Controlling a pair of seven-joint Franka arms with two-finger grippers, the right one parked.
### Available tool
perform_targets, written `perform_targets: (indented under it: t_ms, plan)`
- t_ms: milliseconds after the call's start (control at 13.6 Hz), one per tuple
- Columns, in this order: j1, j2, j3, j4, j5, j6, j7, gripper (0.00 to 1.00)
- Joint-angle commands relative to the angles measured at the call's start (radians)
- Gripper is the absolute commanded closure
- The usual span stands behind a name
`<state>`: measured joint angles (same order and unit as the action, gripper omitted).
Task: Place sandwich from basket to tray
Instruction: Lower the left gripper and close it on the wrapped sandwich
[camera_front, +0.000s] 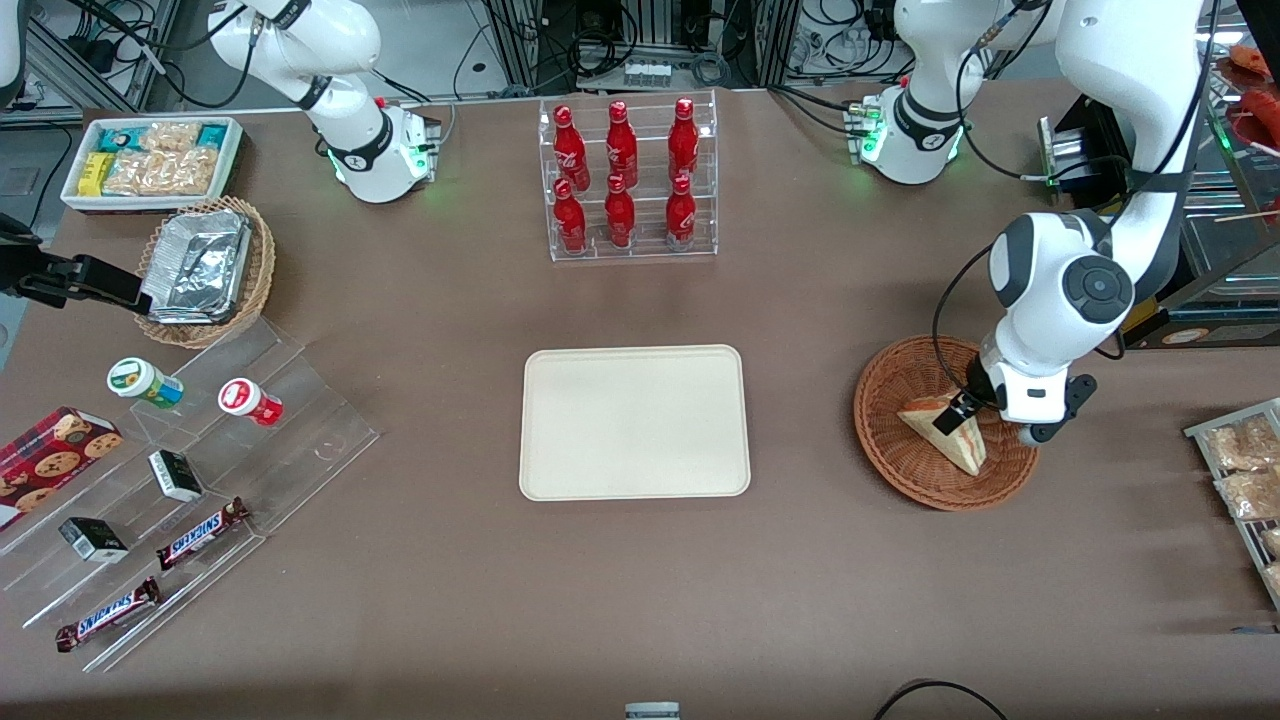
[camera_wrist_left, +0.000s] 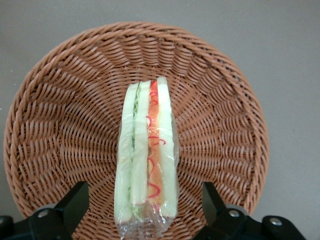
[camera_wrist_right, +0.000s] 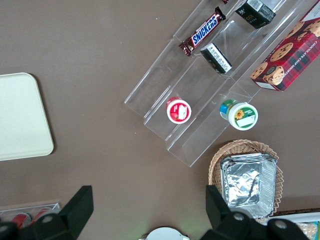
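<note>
The sandwich (camera_front: 945, 435) is a wrapped wedge with red, orange and green filling, lying in the reddish-brown woven basket (camera_front: 890, 400) toward the working arm's end of the table. My left gripper (camera_front: 985, 415) hangs low over the basket, open. In the left wrist view the sandwich (camera_wrist_left: 147, 160) lies cut side up on the basket (camera_wrist_left: 65, 110), and the gripper (camera_wrist_left: 144, 207) straddles its near end with a gap on each side between wrapper and fingers (camera_wrist_left: 75, 202). The cream tray (camera_front: 634, 421) lies flat at the table's middle with nothing on it.
A clear rack of red bottles (camera_front: 628, 180) stands farther from the front camera than the tray. Bagged snacks (camera_front: 1245, 470) lie at the working arm's table edge. A tan foil-filled basket (camera_front: 205, 270) and a stepped acrylic display (camera_front: 180, 480) sit toward the parked arm's end.
</note>
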<state>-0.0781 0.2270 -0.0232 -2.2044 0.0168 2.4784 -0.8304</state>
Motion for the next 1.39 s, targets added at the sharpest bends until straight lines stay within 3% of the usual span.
perform_targets:
  t_ms: [0,514,587,661,807,881,1101,1321]
  plan:
    - [-0.006,0.008,0.003,-0.012,0.005,0.016,-0.018,0.0]
    - [-0.006,0.044,0.003,-0.034,0.005,0.074,-0.021,0.0]
    - [-0.006,0.046,0.003,-0.031,0.005,0.074,-0.023,0.07]
    - [-0.006,0.048,0.003,-0.026,0.003,0.074,-0.038,0.36]
    - [-0.006,0.058,0.003,-0.018,0.003,0.074,-0.059,0.74]
    - [-0.006,0.058,0.003,-0.018,0.003,0.074,-0.059,0.81]
    - [-0.008,0.043,0.002,0.023,0.003,0.045,-0.061,0.81]
    - [-0.009,-0.018,-0.013,0.06,0.015,-0.094,-0.036,0.81]
